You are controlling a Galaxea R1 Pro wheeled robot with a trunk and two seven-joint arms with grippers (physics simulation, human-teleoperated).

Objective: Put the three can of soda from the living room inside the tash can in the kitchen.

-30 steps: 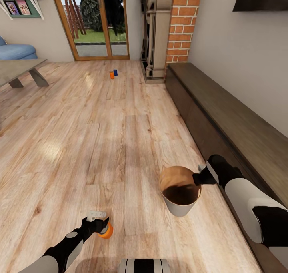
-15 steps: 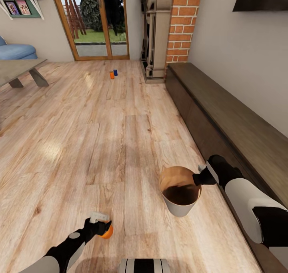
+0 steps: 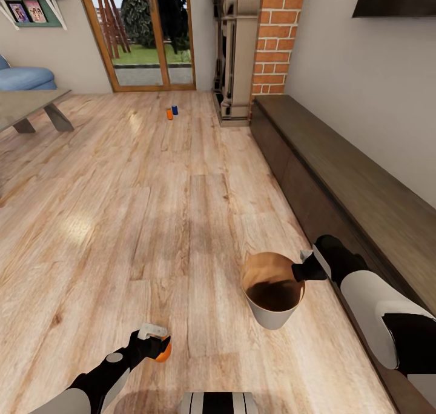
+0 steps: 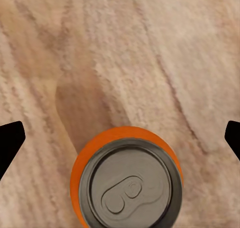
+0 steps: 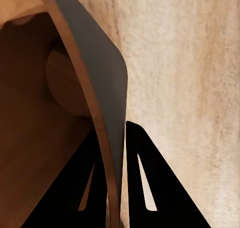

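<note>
Left gripper (image 3: pixel 158 341) hangs over the orange cylindrical soda can with a silvery top (image 4: pixel 127 180), fingers spread wide, one on each side of it and clear of it; the can stands upright on the light wood plank floor (image 3: pixel 151 220). Right gripper (image 3: pixel 299 272) is pinched on the rim of the pale grey, coppery-inside tapered bucket (image 3: pixel 272 290), one finger inside the wall, one outside. Two more small cans, orange (image 3: pixel 169 114) and blue (image 3: pixel 174 110), stand side by side on the floor well away, near the glass doors (image 3: pixel 145 32) and red-brick fireplace (image 3: pixel 254 44).
</note>
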